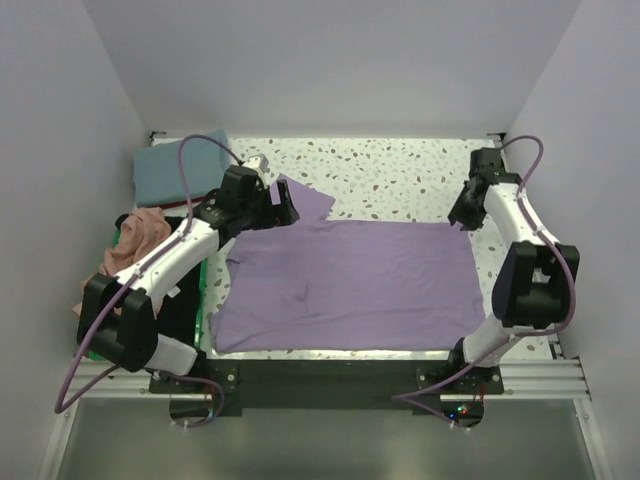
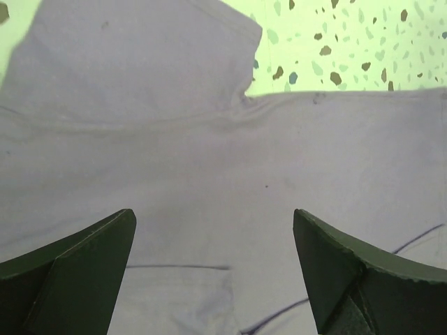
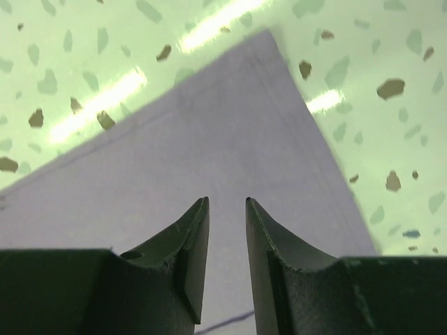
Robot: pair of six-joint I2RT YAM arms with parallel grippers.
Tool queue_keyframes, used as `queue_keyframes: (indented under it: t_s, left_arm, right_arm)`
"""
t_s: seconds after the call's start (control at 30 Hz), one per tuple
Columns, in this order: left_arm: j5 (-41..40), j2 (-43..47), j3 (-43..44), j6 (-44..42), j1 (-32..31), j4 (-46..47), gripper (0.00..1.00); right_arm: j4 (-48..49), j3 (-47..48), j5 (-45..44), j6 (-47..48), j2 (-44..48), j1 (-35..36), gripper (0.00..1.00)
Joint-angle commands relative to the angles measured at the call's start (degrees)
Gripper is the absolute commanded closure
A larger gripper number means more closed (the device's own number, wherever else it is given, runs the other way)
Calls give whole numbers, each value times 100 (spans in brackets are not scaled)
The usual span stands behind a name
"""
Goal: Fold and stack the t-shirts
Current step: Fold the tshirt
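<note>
About to fold the lavender t-shirt (image 1: 350, 285), we held the left gripper (image 2: 213, 216) wide open over its far-left sleeve, the right gripper (image 3: 227, 204) barely parted, empty, over its far-right corner, pinches due

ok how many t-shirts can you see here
3. A lavender one spread flat in the middle, a teal one folded at the far left corner, a salmon pink one crumpled at the left edge. A dark patch beside it may be a fourth, mostly hidden.

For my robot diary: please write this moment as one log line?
lavender t-shirt: spread on table | left gripper: open, over shirt | right gripper: slightly open, over shirt corner
</note>
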State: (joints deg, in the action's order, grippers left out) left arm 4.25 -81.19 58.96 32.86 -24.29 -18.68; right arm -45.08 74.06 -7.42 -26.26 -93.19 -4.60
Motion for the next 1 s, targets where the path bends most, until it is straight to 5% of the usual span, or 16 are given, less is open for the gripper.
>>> queue_keyframes:
  t_s: [0.0, 0.43, 0.97]
  left_arm:
    - [137, -186, 493, -508, 144, 67, 0]
    - [146, 24, -104, -325, 267, 154, 0]
    - [172, 6, -411, -289, 267, 162, 0]
  right_arm:
    - [649, 459, -295, 236, -522, -76, 68]
    - [984, 1154, -242, 367, -2062, -682, 69]
    - [1625, 856, 513, 244, -2230, -1060, 68]
